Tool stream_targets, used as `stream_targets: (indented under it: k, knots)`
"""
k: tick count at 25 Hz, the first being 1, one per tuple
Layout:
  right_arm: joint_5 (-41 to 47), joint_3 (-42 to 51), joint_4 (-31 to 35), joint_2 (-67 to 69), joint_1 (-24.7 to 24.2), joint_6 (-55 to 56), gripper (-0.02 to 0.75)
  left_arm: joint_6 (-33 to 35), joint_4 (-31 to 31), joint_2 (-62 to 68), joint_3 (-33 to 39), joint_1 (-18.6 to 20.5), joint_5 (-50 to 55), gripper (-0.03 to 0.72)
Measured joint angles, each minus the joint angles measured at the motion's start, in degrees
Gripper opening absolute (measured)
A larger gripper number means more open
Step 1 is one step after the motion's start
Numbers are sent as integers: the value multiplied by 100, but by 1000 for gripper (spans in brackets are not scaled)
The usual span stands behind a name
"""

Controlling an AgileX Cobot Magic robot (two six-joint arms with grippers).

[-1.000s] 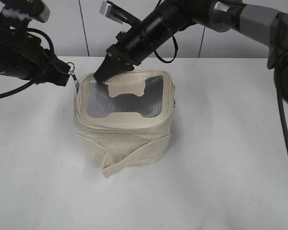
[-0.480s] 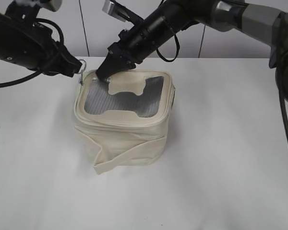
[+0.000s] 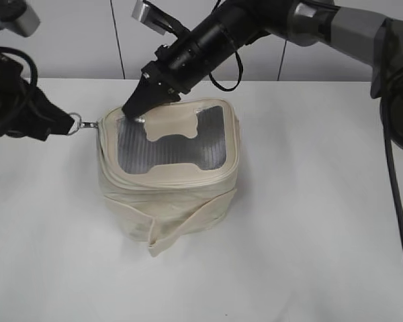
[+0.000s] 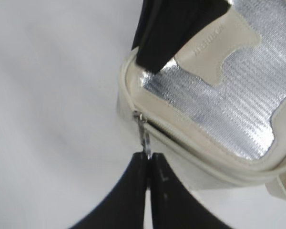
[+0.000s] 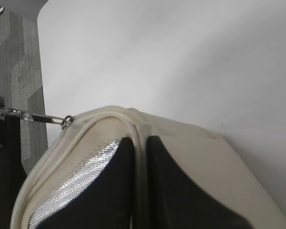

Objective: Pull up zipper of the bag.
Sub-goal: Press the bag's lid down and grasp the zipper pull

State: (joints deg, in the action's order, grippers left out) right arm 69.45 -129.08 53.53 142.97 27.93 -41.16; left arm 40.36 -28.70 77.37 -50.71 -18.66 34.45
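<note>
The cream bag stands on the white table, its mesh lid facing up. My left gripper is shut on the silver ring pull of the zipper slider at the lid's left corner, and the pull is stretched taut to the left. In the left wrist view the jaws pinch the pull below the slider. My right gripper is shut on the lid rim at the back left corner. In the right wrist view its jaws clamp the rim ridge.
The flat strap band wraps the bag's front and sticks out at the bottom. The table ends at a panelled wall behind the bag. The right arm reaches in over the table from the upper right.
My left gripper has moved left with the ring pull, drawing it taut. The bag has shifted and turned slightly to the left. The right gripper has kept its hold and followed.
</note>
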Motion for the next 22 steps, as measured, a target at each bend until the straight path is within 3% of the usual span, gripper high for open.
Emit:
stream_targets:
  k: [4, 11, 17, 22]
  knots:
    - [6, 0, 37, 4, 18, 11, 58, -56, -147, -129, 426, 204, 235, -8]
    - [-45, 0, 57, 29, 27, 163, 57, 39, -333, -140, 757, 100, 412, -8]
    - [-326, 0, -43, 29, -1, 371, 57, 112, -326, -183, 797, -263, 1206, -8]
    - [-393, 0, -63, 29, -8, 478, 57, 131, -712, -196, 803, -791, 1023, -8]
